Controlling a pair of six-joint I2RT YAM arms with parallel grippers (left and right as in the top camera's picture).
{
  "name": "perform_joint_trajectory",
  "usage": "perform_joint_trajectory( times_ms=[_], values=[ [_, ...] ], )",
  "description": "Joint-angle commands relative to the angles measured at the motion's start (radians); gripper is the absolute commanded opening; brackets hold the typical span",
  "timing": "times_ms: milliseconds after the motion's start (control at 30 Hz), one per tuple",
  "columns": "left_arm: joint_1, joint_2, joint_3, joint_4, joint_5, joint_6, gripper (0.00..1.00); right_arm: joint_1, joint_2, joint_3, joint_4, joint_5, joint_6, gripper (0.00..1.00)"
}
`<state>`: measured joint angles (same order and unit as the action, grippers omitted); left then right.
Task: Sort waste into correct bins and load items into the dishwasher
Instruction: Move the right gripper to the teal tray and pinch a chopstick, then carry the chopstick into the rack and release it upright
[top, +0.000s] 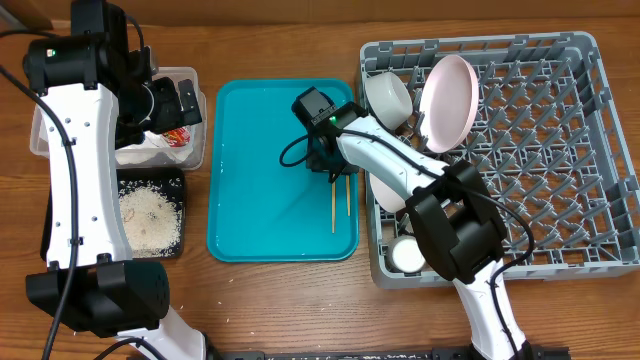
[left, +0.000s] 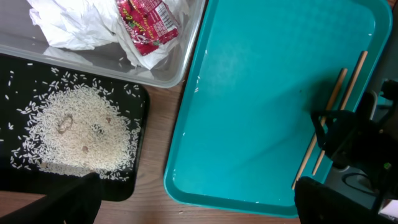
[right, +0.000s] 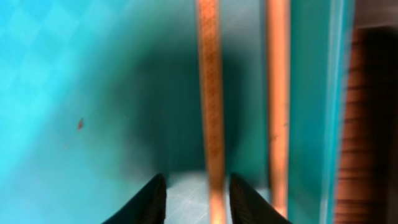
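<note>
Two wooden chopsticks (top: 340, 198) lie on the teal tray (top: 250, 150) near its right edge; they also show in the left wrist view (left: 333, 106). My right gripper (top: 325, 160) is low over them and open. In the right wrist view one chopstick (right: 211, 112) runs between the fingers (right: 199, 202), close to the right finger, and the other chopstick (right: 278, 106) lies outside. My left gripper (top: 185, 100) is open and empty (left: 199, 208), held above the clear tub (top: 190, 75). The tub holds crumpled napkins (left: 81, 25) and the red wrapper (left: 146, 22). The black tray (top: 175, 245) holds rice (left: 78, 134).
The grey dish rack (top: 540, 150) at the right holds an upright plate (top: 448, 90), a bowl (top: 388, 95), more bowls (top: 385, 190) partly under my right arm, and a small cup (top: 407, 255). Bare wooden table (left: 155, 199) shows between the trays.
</note>
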<state>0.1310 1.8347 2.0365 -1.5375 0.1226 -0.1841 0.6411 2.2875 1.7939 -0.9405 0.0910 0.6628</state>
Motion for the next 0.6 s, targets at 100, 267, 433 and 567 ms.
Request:
perform_joint_trajectory(
  times_ms=[100, 267, 433, 567],
  values=[
    [0.000, -0.017, 0.012, 0.002, 0.000, 0.004, 1.00, 0.039, 0.042, 0.001, -0.004, -0.019, 0.053, 0.14],
    [0.000, -0.017, 0.012, 0.002, 0.001, 0.004, 1.00, 0.069, 0.043, 0.002, -0.010, -0.013, 0.071, 0.04],
    [0.000, -0.017, 0.012, 0.002, 0.000, 0.004, 1.00, 0.074, 0.041, 0.066, -0.067, -0.010, 0.065, 0.04],
    [0.000, -0.017, 0.012, 0.002, 0.001, 0.004, 1.00, 0.073, 0.016, 0.214, -0.228, -0.010, -0.014, 0.04]
  ],
)
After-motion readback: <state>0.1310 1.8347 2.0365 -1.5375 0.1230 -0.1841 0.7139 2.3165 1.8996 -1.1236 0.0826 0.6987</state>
